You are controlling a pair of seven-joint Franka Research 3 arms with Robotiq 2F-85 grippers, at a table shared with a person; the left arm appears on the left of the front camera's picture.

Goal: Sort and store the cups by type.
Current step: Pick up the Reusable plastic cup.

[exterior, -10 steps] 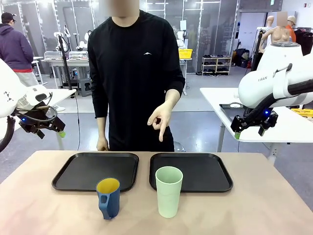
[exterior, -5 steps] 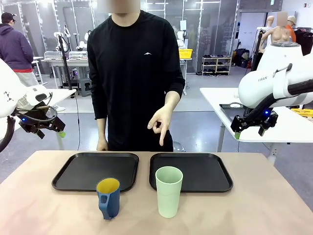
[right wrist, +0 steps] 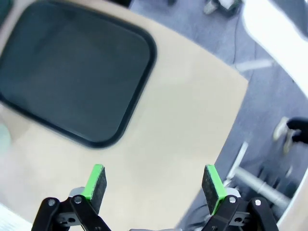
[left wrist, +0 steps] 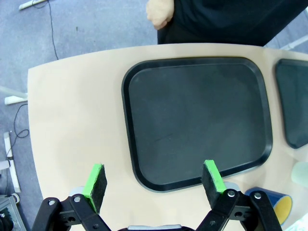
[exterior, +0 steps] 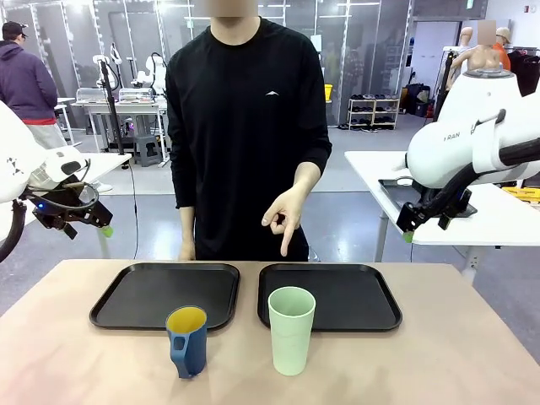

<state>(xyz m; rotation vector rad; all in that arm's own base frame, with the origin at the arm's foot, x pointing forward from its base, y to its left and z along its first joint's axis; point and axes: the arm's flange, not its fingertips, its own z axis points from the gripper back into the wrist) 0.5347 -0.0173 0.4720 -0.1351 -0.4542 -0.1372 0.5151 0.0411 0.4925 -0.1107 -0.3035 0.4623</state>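
Fingers [left wrist: 96, 185] of the left gripper [left wrist: 154, 180] stand wide apart above the left tray [left wrist: 192, 125], holding nothing. The right gripper [right wrist: 154, 180] gapes just as wide and is also empty. Since a second ago the right gripper has tipped and shifted a little at the right of the front frame, and its own view smears, so I'd say that arm is setting off. The person has stepped slightly right, hand [exterior: 284, 218] still pointing down at the right tray [exterior: 354, 295]. The mug [exterior: 186, 340] and tumbler [exterior: 291, 329] stand untouched at lower centre, at the trays' near edges. No sorting has begun.
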